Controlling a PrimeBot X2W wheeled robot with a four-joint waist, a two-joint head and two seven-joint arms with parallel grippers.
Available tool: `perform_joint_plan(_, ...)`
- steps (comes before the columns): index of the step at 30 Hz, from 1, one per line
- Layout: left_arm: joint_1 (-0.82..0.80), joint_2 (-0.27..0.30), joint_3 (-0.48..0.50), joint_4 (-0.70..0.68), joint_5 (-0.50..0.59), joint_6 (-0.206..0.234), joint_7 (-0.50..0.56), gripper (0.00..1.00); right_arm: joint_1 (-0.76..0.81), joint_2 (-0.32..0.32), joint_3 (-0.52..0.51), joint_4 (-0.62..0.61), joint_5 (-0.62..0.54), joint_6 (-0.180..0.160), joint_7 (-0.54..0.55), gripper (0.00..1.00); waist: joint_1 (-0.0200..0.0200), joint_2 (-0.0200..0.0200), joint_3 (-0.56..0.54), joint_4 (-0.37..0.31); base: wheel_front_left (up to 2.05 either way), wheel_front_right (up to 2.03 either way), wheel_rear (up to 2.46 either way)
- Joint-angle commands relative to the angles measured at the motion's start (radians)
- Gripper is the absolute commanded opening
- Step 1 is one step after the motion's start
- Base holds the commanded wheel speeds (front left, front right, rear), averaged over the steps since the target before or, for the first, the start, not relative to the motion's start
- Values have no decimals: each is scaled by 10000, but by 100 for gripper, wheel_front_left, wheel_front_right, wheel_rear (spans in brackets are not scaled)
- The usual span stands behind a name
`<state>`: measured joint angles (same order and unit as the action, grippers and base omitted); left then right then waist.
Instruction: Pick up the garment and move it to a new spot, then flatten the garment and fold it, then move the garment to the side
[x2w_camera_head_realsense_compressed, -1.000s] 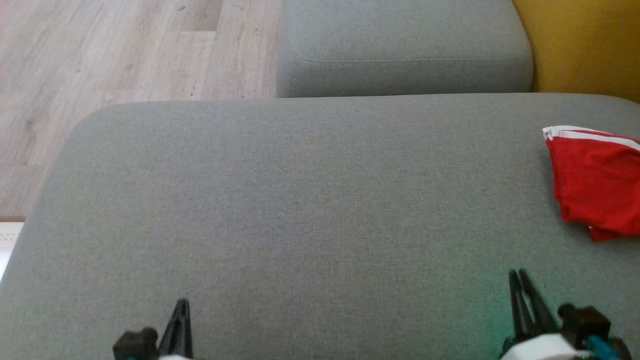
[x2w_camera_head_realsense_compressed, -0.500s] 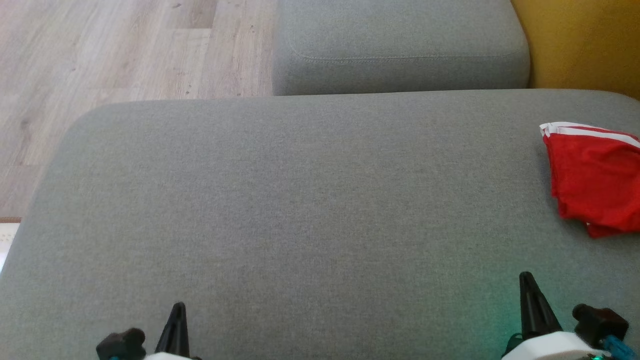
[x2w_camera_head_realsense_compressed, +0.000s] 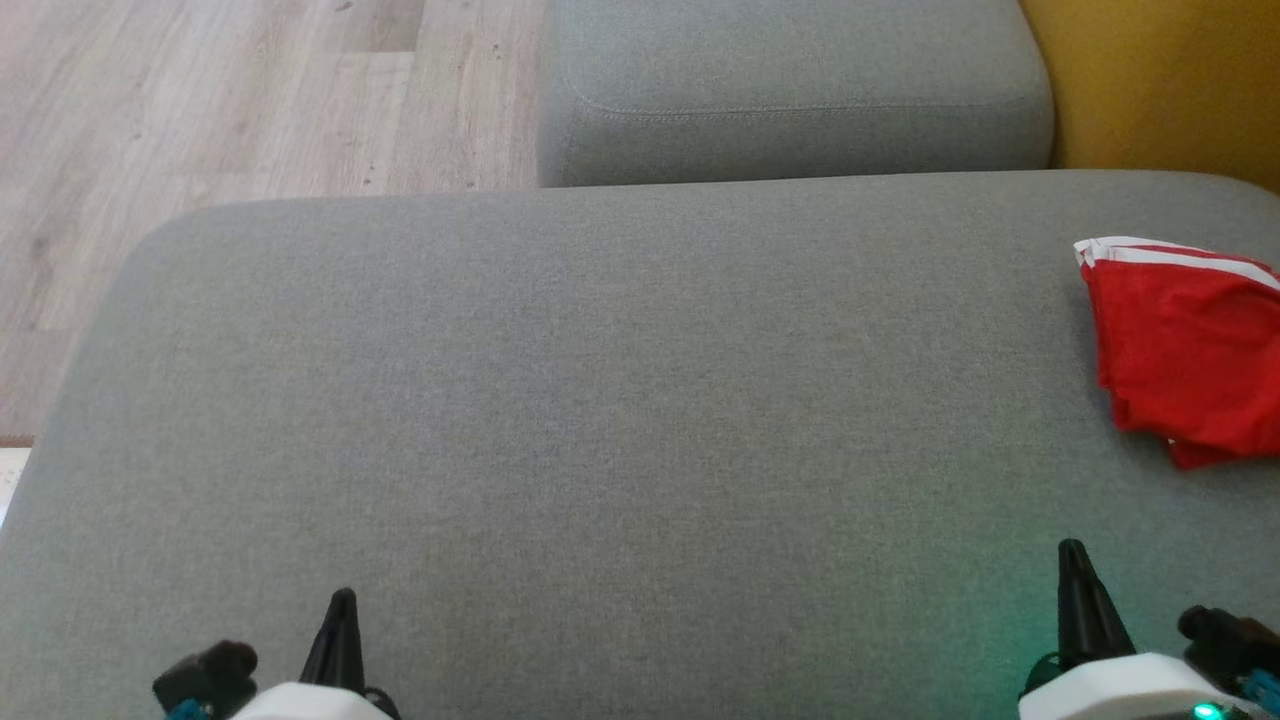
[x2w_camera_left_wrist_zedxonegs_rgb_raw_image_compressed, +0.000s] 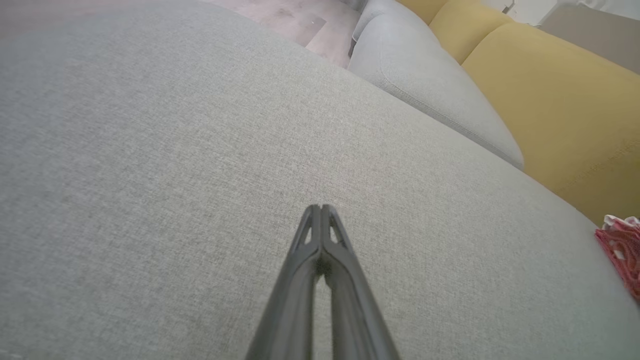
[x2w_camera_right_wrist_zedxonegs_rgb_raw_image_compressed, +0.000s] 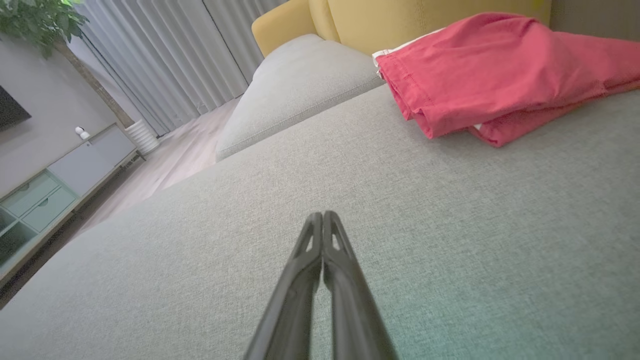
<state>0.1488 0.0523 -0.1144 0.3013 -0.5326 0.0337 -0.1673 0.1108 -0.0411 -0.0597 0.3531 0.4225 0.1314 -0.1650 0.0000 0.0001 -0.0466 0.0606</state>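
Garment (x2w_camera_head_realsense_compressed: 1185, 350): a red piece of clothing with white trim along its far edge, folded into a loose bundle. It lies at the far right of a wide grey seat cushion (x2w_camera_head_realsense_compressed: 600, 400) and is cut off by the right edge of the head view. From left to right: pale wooden floor (x2w_camera_head_realsense_compressed: 200, 120) shows at the upper left, beyond the cushion's rounded corner. At the lower left, the left end effector (x2w_camera_head_realsense_compressed: 341, 598) points up the view, its 2 dark fingers pressed together with nothing between them. The left wrist view shows them over plain grey fabric. Past the middle, a second, smaller grey cushion (x2w_camera_head_realsense_compressed: 800, 90) butts against the far edge of the wide one. At the lower right, the right end effector (x2w_camera_head_realsense_compressed: 1072, 548) also has its 2 fingers closed tip to tip and holds nothing, with a green glow on the fabric beside it. The garment lies well apart from it, farther from the robot and to the right, touched by neither arm. A yellow sofa back (x2w_camera_head_realsense_compressed: 1160, 80) rises behind the garment at the upper right
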Motion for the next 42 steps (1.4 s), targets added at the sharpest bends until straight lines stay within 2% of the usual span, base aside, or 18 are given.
perform_joint_plan(1, -495, 31, 218, -312, -245, -98, 38, 0, -608, -27, -11, -380, 286, -2, 81, 0, 0, -1, 6, -7, 0, 0, 0)
perform_joint_plan(42, -1394, 39, 1078, -422, -4859, -771, 1212, 0, -1296, -55, -242, -687, 5328, -4, 1258, 0, 0, -1, 220, -268, 0, 0, 0)
